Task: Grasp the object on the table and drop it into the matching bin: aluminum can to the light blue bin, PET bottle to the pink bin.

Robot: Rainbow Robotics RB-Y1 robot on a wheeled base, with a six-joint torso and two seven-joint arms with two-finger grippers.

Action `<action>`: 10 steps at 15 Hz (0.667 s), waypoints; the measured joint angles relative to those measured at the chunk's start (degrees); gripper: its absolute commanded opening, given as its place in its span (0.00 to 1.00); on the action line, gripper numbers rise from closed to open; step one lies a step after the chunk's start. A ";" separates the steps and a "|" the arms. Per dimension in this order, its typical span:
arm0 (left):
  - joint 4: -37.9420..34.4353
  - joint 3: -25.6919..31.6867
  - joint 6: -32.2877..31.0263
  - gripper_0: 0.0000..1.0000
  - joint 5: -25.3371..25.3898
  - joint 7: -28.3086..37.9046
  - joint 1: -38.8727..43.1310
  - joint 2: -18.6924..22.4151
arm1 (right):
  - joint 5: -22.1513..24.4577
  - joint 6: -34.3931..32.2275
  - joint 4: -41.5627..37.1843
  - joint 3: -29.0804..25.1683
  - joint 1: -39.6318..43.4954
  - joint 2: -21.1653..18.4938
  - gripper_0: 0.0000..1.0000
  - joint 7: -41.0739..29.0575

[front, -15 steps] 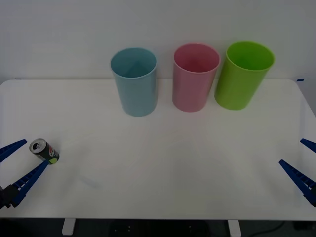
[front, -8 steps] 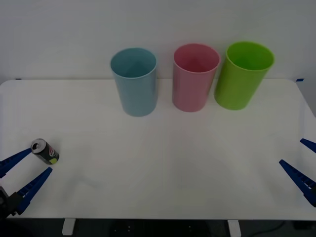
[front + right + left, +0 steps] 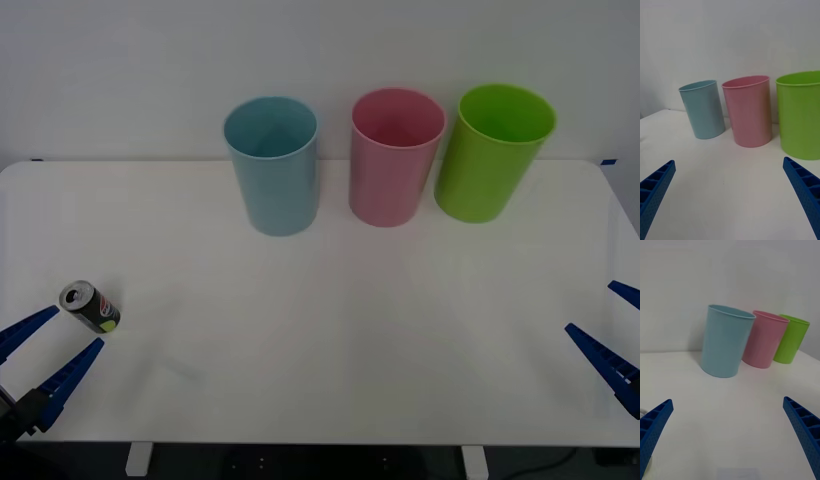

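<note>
- The small dark aluminum can (image 3: 90, 307) with a silver top stands upright near the wide white table's (image 3: 330, 330) left front corner, ungrasped.
- The left gripper (image 3: 52, 347) sits just beside it, blue fingers spread.
- The right gripper (image 3: 612, 335) waits spread at the right edge.
- The tall light blue plastic bin (image 3: 272, 165) stands well apart; grasping, carrying and dropping remain.

I stand in what looks like a bare test room or lab. A wide white desk (image 3: 330, 330) with rounded corners sits against a plain, unmarked white wall (image 3: 320, 50). On it three plastic bins line up in a row: light blue (image 3: 273, 170), pink (image 3: 393, 160), lime green (image 3: 490, 155). No household furnishings surround me.
</note>
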 measured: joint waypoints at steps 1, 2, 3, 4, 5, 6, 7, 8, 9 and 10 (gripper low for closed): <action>0.01 0.10 0.49 1.00 -0.34 -0.36 0.12 0.00 | 0.00 0.00 0.00 0.00 0.00 0.00 1.00 0.00; 0.02 0.45 1.05 1.00 -1.10 -0.62 0.23 0.01 | 0.00 0.00 0.00 0.00 0.00 0.00 1.00 0.00; 0.02 0.90 1.58 1.00 -1.98 -0.74 0.28 0.01 | 0.00 0.00 0.00 0.00 0.00 0.00 1.00 0.00; 0.02 1.35 2.28 1.00 -2.85 -0.80 0.46 0.01 | 0.00 0.00 0.00 0.00 0.00 0.00 1.00 0.00; 0.02 1.61 3.49 1.00 -3.52 -0.94 0.76 0.01 | 0.00 0.00 0.00 0.00 0.00 0.00 1.00 0.00; 0.02 1.62 4.83 1.00 -4.00 -1.25 1.05 0.01 | 0.00 0.00 0.00 0.00 0.00 0.00 1.00 0.00; 0.02 1.59 6.23 1.00 -4.95 -1.60 1.37 0.01 | 0.00 0.00 0.00 0.00 0.00 0.00 1.00 0.00; 0.02 1.58 7.56 1.00 -5.92 -1.99 1.74 -0.01 | 0.00 0.00 0.00 0.00 0.00 0.00 1.00 0.00; 0.03 1.62 8.52 1.00 -6.66 -2.34 2.11 -0.04 | 0.00 0.00 0.00 0.00 0.00 0.00 1.00 0.00; 0.02 1.78 9.04 1.00 -7.29 -2.65 2.47 0.00 | 0.00 0.00 0.00 0.00 0.00 0.00 1.00 0.00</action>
